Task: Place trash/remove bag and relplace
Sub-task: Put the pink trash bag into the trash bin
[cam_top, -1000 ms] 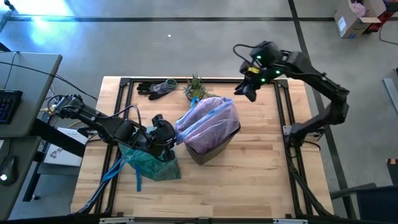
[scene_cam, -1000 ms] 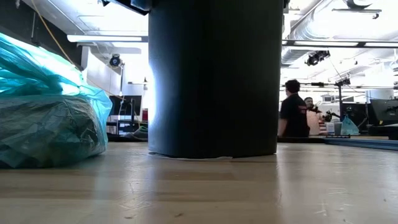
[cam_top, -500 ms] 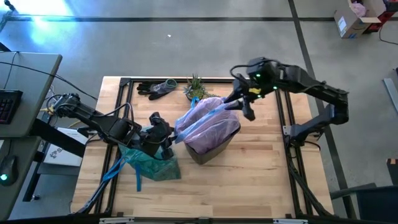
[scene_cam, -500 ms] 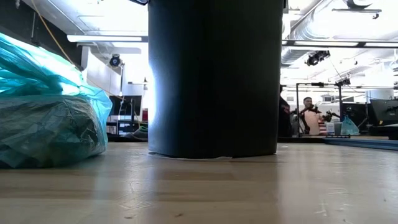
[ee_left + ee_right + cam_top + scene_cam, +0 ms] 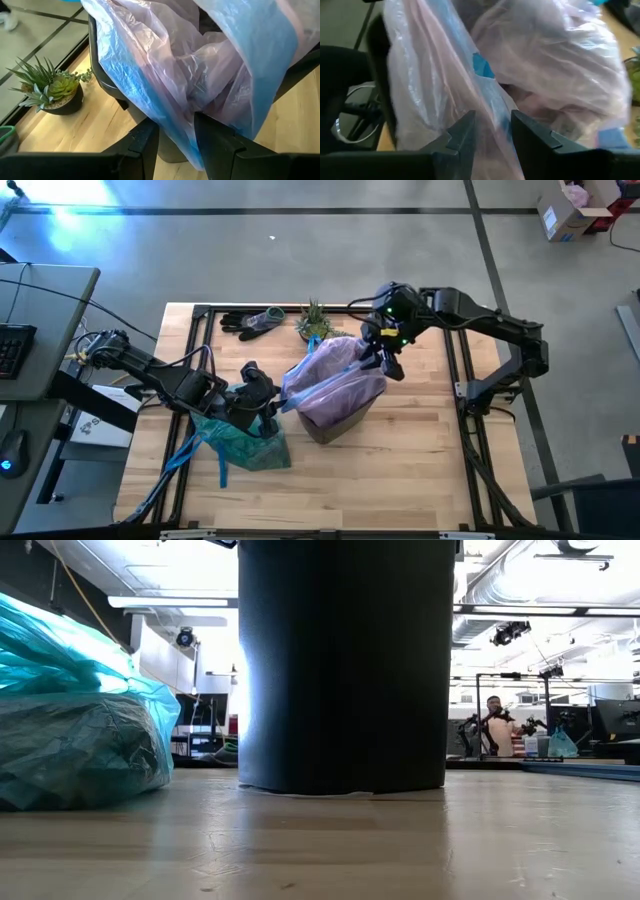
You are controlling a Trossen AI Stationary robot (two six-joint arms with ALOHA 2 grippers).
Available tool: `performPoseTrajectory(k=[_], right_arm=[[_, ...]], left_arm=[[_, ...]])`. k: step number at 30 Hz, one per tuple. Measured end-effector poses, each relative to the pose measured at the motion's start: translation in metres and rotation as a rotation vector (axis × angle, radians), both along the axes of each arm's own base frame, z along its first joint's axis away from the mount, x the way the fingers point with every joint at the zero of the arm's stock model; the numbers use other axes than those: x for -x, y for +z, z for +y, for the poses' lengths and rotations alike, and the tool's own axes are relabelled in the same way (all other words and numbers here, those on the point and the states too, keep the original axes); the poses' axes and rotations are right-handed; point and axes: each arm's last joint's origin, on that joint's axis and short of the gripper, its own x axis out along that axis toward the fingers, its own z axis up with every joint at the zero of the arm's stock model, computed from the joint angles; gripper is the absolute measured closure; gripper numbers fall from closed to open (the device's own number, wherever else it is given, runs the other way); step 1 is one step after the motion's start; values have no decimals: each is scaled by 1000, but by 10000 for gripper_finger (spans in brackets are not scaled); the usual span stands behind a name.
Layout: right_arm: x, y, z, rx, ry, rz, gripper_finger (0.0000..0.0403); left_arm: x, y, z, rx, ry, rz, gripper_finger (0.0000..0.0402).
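A pale pink bag (image 5: 335, 380) with a blue band is draped over a dark bin (image 5: 335, 423) at mid table. The teal bag (image 5: 240, 442) lies bunched on the wood, near and left of the bin, with its blue ties trailing. My left gripper (image 5: 268, 398) is part open around the pink bag's left edge. My right gripper (image 5: 385, 363) stands part open at the bag's far right edge. In the right wrist view, pink film (image 5: 490, 100) runs between its fingers. No trash shows. My left gripper has the pink bag's rim fold with the blue band (image 5: 172, 117) between its two fingers. It comes slanting down from the table's left. The film runs as a drawn sheet from the bin's rim (image 5: 100, 75) to the fingers, clear of the table.
A small potted plant (image 5: 314, 320) and dark gloves (image 5: 250, 322) sit at the far edge behind the bin. A black frame rail (image 5: 455, 350) runs around the tabletop. There is bare wood near and right of the bin. A person (image 5: 495, 725) stands far off in the room.
My right gripper has swung from the far right corner toward the table's left and near side, rolling as it went. It now stands at the pink bag's far right edge. The bags and bin have kept their places.
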Motion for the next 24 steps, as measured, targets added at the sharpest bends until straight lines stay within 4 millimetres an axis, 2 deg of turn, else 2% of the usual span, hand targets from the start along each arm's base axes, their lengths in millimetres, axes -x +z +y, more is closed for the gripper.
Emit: performPoseTrajectory(k=[3, 8, 14, 24], right_arm=[[0, 0, 5, -21, 27, 2, 313], [0, 0, 19, -18, 91, 13, 392], [2, 3, 39, 107, 94, 14, 402], [31, 56, 66, 246, 54, -173, 403]], left_arm=[[0, 0, 0, -1, 0, 0, 293], [0, 0, 0, -3, 3, -1, 293], [0, 0, 0, -3, 3, 0, 293], [1, -1, 0, -17, -1, 18, 293]])
